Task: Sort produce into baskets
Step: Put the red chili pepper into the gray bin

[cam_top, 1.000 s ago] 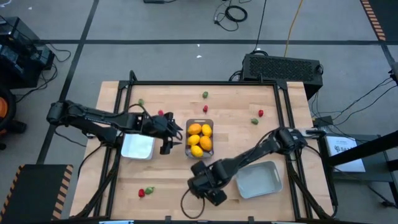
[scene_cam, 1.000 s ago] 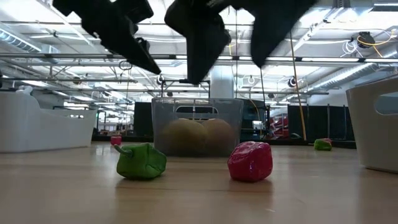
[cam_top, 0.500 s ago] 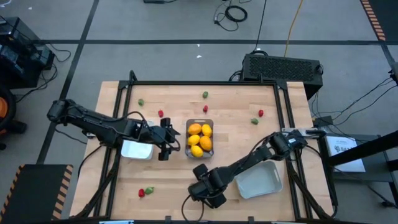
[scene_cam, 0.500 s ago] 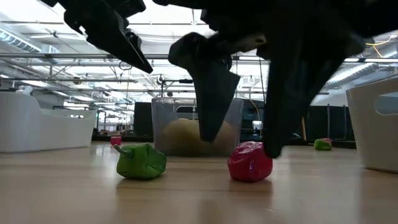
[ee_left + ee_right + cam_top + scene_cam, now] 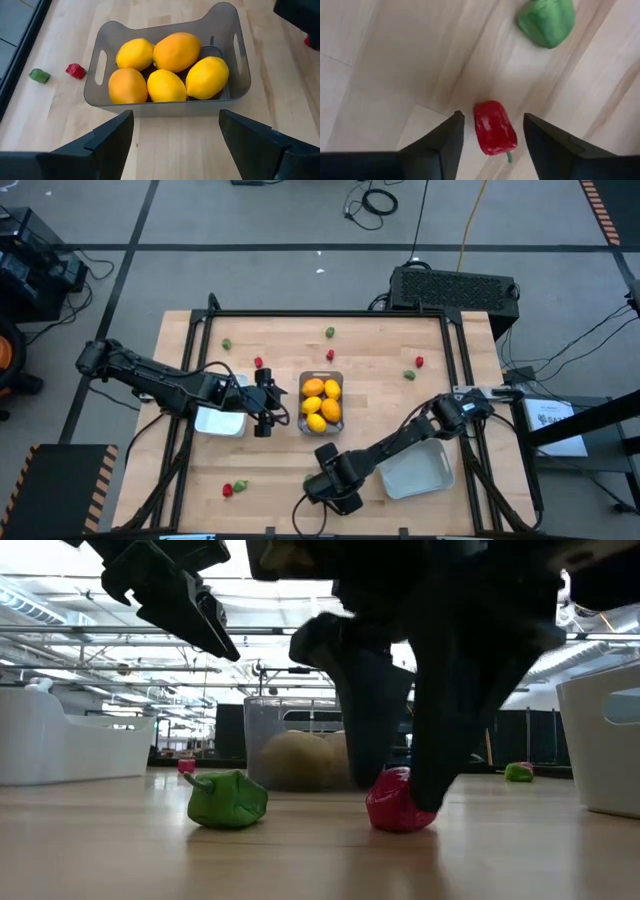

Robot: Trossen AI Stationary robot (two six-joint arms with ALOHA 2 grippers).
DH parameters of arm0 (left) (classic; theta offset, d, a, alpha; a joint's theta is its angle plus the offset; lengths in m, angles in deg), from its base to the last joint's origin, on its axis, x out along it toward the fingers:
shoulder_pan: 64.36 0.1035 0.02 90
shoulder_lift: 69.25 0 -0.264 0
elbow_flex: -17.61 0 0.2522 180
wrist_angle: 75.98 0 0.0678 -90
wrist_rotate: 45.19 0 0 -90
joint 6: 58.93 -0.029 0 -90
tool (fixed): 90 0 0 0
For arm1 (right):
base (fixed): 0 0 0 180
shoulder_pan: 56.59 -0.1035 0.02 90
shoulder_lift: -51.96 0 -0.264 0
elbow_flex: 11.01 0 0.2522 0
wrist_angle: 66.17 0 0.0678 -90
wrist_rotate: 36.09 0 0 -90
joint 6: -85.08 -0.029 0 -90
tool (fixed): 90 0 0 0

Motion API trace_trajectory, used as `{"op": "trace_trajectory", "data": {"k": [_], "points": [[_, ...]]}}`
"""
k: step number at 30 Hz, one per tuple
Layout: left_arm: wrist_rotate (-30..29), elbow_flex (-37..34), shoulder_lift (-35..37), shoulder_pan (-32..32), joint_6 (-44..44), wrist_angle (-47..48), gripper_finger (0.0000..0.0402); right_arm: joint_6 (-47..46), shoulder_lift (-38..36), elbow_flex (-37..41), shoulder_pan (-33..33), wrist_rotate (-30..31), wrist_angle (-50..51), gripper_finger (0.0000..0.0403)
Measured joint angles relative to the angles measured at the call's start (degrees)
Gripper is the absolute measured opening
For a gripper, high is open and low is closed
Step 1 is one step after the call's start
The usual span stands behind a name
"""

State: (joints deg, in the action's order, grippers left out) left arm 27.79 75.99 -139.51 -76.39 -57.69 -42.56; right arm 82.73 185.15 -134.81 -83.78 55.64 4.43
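Right end effector (image 5: 490, 132) straddling red piece (image 5: 494, 128) — wrist view

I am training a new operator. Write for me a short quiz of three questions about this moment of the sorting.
1. How many yellow and orange lemon-like fruits lie in the narrow clear plastic bin?
2. True or false: the left end effector holds a fruit.
3. The open right end effector straddles a small produce piece on the table. What colour is it? A) green B) red C) yellow

Key: 1) five; 2) false, it is open and empty; 3) B.
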Motion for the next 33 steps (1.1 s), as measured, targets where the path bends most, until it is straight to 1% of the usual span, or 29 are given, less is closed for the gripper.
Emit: {"op": "trace_trajectory", "data": {"k": [7,9,12,15,19,20,22,24,25,29,33], "points": [[-0.17,0.0,0.0,0.0,-0.02,0.76,0.0301,-0.02,0.66,0.02,-0.27,-0.69,0.72,0.0123],[-1.57,0.0,0.0,0.0,0.0,1.74,0.0301,-0.02,0.37,0.02,-0.29,-0.72,0.82,0.0101],[-5.26,0.0,0.0,0.0,0.82,4.78,0.0301,-1.17,-0.89,-0.95,-0.29,-0.5,2.4,0.0075],[-8.17,-0.02,-0.01,-0.08,1.36,6.16,0.0301,-2.54,-2.27,-3.79,-0.29,-0.42,6.88,0.0062],[-11.04,-0.07,1.76,-0.89,1.42,8.28,0.0301,-5.7,-4.09,-7.25,-0.31,-0.3,16.18,0.0062],[-11.97,-0.08,2.67,-1.31,1.85,9.53,0.0301,-7.47,-4.84,-7.7,-0.31,-0.31,18.46,0.0064],[-16.0,-1.58,5.71,-2.64,2.84,10.09,0.0301,-10.95,-6.74,-8.19,-0.31,-0.28,22.14,0.0067],[-20.98,-4.56,9.9,-3.93,2.83,7.93,0.0301,-14.23,-8.63,-8.2,-0.56,-0.27,26.06,0.0069],[-22.54,-6.09,12.42,-4.4,2.86,7.25,0.0301,-15.55,-9.3,-8.2,-0.71,0.0,27.96,0.0069],[-23.17,-10.21,21.86,-4.94,2.71,3.84,0.0301,-19.75,-11.13,-8.17,-2.05,1.4,33.13,0.007],[-22.56,-12.57,28.44,-4.94,2.47,1.55,0.0301,-19.76,-12.99,-7.15,-4.12,2.48,32.8,0.007]]}}
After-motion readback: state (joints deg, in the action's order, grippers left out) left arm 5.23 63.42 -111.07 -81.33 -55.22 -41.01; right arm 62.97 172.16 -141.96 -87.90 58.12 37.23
